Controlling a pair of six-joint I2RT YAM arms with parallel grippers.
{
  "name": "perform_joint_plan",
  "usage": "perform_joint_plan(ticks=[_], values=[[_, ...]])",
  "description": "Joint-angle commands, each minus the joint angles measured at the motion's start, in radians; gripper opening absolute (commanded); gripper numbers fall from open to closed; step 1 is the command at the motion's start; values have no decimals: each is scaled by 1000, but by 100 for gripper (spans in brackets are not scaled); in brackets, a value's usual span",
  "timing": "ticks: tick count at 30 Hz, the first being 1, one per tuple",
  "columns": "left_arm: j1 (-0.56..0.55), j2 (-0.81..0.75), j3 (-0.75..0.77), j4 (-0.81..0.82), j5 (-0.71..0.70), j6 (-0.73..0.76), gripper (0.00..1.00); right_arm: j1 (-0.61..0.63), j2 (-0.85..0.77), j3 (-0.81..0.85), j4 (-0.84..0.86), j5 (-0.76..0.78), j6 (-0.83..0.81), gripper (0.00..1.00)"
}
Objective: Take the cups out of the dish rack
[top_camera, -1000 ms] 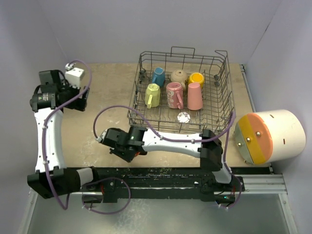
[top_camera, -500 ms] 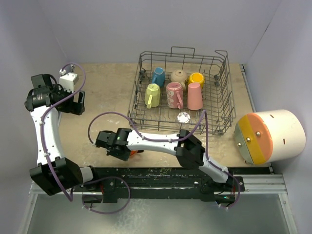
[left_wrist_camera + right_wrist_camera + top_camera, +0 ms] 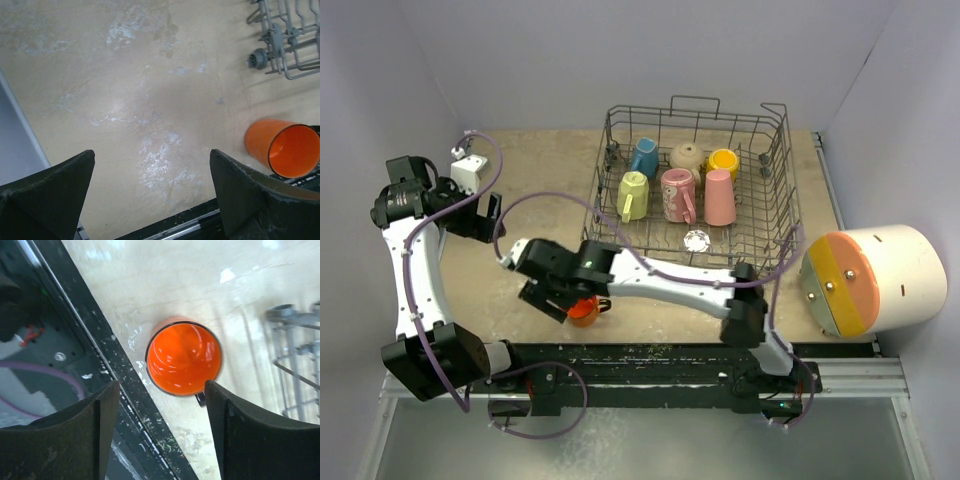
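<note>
An orange cup (image 3: 583, 310) stands upright on the table near the front rail, apart from the grey wire dish rack (image 3: 782, 200). My right gripper (image 3: 563, 293) hovers just over it, open; the right wrist view looks down into the orange cup (image 3: 184, 359) beyond the spread right gripper (image 3: 161, 384), which touches nothing. Still in the rack are a blue cup (image 3: 645, 157), a beige one (image 3: 686, 156), a yellow one (image 3: 723, 161), a yellow-green mug (image 3: 633, 195), a pink mug (image 3: 677, 194), a pink tumbler (image 3: 720, 197) and a clear glass (image 3: 696, 240). My left gripper (image 3: 485, 215) is open and empty at the far left, and from the left gripper (image 3: 151, 152) the orange cup (image 3: 282, 147) shows at lower right.
A big white cylinder with an orange end (image 3: 870, 280) lies right of the rack. The black base rail (image 3: 670, 355) runs along the near edge. A corner of the rack (image 3: 285, 45) shows in the left wrist view. Pale grey walls close in the table.
My right gripper has opened and let go of the orange cup, which now stands on the table. The left arm barely moved and its gripper opened fully.
</note>
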Motion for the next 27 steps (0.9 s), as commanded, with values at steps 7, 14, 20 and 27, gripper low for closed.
perform_joint_plan(ticks=[7,14,20,27], values=[[-36,-61,-68,-253,396,299,99,-301,-765,-479,245,6,334,75],[-263,-94,-124,-196,389,298,99,-373,-961,-785,227,5,497,69],[-455,-65,-270,-31,195,294,100,-389,-1014,-934,284,-10,603,64],[-600,-32,-394,140,54,277,96,-409,-1037,-991,264,31,650,62]])
